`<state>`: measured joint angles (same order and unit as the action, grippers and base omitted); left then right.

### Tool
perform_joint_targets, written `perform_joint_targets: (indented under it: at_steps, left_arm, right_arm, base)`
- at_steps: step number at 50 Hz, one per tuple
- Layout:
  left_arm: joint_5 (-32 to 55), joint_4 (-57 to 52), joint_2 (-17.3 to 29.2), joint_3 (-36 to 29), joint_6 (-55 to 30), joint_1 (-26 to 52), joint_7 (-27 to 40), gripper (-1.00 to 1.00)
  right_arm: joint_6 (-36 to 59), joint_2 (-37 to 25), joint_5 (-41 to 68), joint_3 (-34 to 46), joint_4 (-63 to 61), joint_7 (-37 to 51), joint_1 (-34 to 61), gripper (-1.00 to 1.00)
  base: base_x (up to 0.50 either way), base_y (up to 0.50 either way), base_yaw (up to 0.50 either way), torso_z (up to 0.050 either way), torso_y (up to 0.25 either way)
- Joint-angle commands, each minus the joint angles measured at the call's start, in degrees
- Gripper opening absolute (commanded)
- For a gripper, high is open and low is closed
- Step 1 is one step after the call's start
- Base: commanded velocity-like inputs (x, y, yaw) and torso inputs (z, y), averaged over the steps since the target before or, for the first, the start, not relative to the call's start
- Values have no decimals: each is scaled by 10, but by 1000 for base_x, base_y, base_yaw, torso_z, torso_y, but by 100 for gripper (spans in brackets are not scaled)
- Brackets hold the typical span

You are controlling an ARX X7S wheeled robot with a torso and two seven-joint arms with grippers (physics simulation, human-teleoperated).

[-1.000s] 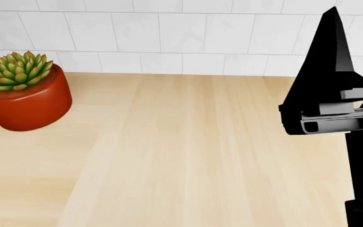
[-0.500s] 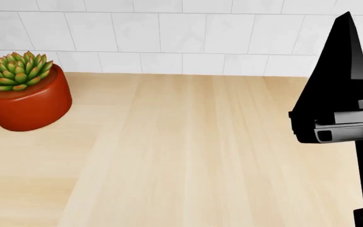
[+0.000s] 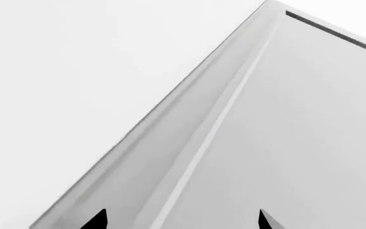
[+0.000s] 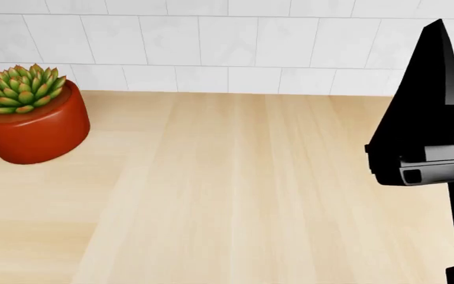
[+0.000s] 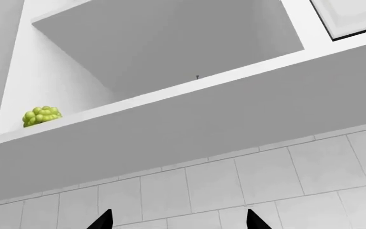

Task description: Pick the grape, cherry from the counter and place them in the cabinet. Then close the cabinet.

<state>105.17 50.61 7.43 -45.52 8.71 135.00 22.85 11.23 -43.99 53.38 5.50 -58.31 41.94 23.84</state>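
Observation:
The grape [image 5: 40, 116], a pale yellow-green bunch, sits on the floor of the open cabinet [image 5: 170, 52], near its left wall, seen from below in the right wrist view. A thin dark stem [image 5: 197, 76] pokes up over the cabinet's front lip; the cherry itself is hidden. My right gripper [image 5: 177, 220] is open and empty, pointing up at the tiled wall below the cabinet; in the head view it [image 4: 438, 53] stands raised over the counter [image 4: 235, 195] at the right. My left gripper [image 3: 181, 220] is open and empty, facing a grey panelled cabinet door [image 3: 297, 133].
A spiky green succulent in a red pot [image 4: 31, 127] stands at the counter's back left. A white tiled wall [image 4: 211, 47] runs behind the counter. Another cabinet door [image 5: 354, 16] shows beside the open cabinet.
My right gripper has drifted to the right and a little lower in the head view. The pot and counter have not moved.

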Motion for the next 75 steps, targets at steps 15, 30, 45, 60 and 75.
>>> perform_joint_targets:
  at_steps: [15, 30, 45, 60, 75]
  left_arm:
    - [-32, -293, -41, 296, -358, -86, 124, 100]
    - [-15, -242, -69, 240, -339, -83, 113, 100]
    - [105, -45, -74, -31, -238, 0, -10, 100]
    - [186, -91, -74, -113, -176, 0, -18, 100]
    - [243, -157, -74, -168, -129, 0, -13, 100]
  right_arm:
    - [14, 26, -18, 58, 22, -7, 39, 100]
    - [4, 21, -24, 57, 18, -5, 27, 100]
    - [-5, 13, -24, 57, 18, 0, 25, 100]
    - [-26, -13, -10, 34, 5, 7, -3, 100]
    - [-31, -8, -23, 43, 13, 7, -2, 100]
  base:
    - [0, -5, -7, 0, 0]
    - [0, -1, -1, 0, 0]
    - [4, -6, -8, 1, 0]
    - [2, -5, -6, 0, 0]
    - [2, -2, -3, 0, 0]
